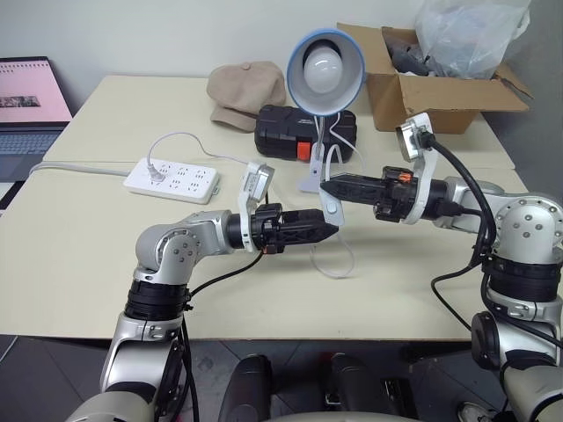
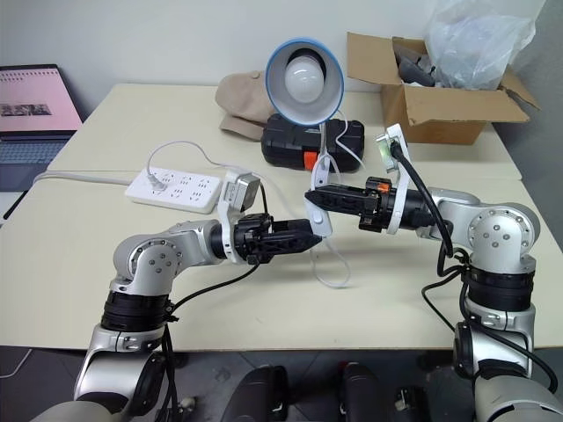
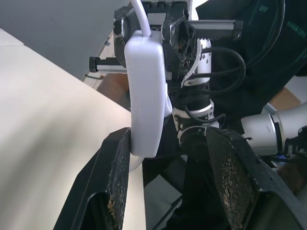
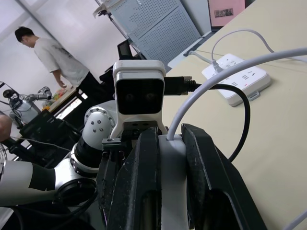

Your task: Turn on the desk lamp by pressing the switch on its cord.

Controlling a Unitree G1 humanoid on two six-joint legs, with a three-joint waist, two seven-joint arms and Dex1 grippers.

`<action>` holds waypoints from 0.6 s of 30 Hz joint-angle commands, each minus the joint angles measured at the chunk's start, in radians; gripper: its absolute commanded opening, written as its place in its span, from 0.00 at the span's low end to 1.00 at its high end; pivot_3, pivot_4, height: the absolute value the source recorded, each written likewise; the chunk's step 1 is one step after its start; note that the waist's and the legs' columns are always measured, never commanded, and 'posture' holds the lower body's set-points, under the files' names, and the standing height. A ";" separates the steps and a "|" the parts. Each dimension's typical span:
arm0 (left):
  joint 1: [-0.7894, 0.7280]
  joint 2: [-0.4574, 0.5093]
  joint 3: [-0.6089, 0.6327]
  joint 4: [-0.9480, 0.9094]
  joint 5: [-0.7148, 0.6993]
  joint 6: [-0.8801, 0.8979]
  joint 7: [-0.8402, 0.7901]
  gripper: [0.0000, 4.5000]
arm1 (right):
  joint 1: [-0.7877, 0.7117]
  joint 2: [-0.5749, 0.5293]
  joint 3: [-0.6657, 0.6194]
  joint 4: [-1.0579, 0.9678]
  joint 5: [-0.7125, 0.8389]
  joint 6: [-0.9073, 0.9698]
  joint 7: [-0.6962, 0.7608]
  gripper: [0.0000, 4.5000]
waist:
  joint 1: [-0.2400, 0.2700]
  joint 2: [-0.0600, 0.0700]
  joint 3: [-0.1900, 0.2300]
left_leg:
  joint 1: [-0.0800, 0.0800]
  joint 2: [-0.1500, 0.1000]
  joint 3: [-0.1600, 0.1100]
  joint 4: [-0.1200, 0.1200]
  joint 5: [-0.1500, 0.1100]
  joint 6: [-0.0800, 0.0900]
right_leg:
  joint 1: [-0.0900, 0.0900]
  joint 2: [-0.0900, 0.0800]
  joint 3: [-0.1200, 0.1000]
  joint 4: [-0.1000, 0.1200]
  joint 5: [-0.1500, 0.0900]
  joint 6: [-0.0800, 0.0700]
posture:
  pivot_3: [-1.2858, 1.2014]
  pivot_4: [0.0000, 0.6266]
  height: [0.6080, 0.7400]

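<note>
switch (image 1: 332, 207) hanging before lamp (image 1: 324, 70), probably unlit

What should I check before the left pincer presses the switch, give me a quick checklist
1. Right pincer shut on the switch: ok.
2. Switch lifted off the table: ok.
3. Left pincer open, one finger against the switch, the other apart: ok.
4. Cord hanging slack, not snagged: ok.
5. Desk lamp lit: not ok, bulb looks unlit.
6. Rocker side facing the left pincer: cannot tell.
</note>
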 commanded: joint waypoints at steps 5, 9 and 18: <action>-0.034 -0.038 0.037 0.000 -0.048 0.001 0.029 0.56 | -0.009 -0.014 -0.005 -0.027 0.026 -0.009 0.008 0.08 | 0.000 0.000 0.000 | 0.000 0.000 0.000 0.000 0.000 0.000 | 0.000 0.000 0.000 0.000 0.000 0.000 | 0.52 0.24 1.00; -0.024 -0.029 0.018 -0.013 -0.039 -0.003 0.014 0.56 | -0.009 -0.016 -0.007 -0.028 0.029 -0.007 0.008 0.08 | 0.000 0.000 0.000 | 0.000 0.000 0.000 0.000 0.000 0.000 | 0.000 0.000 0.000 0.000 0.000 0.000 | 0.52 0.24 1.00; -0.017 -0.025 0.006 -0.009 -0.035 0.000 0.000 0.40 | -0.012 -0.017 -0.004 -0.027 0.035 -0.009 0.005 0.08 | 0.000 0.000 0.000 | 0.000 0.000 0.000 0.000 0.000 0.000 | 0.000 0.000 0.000 0.000 0.000 0.000 | 0.52 0.24 1.00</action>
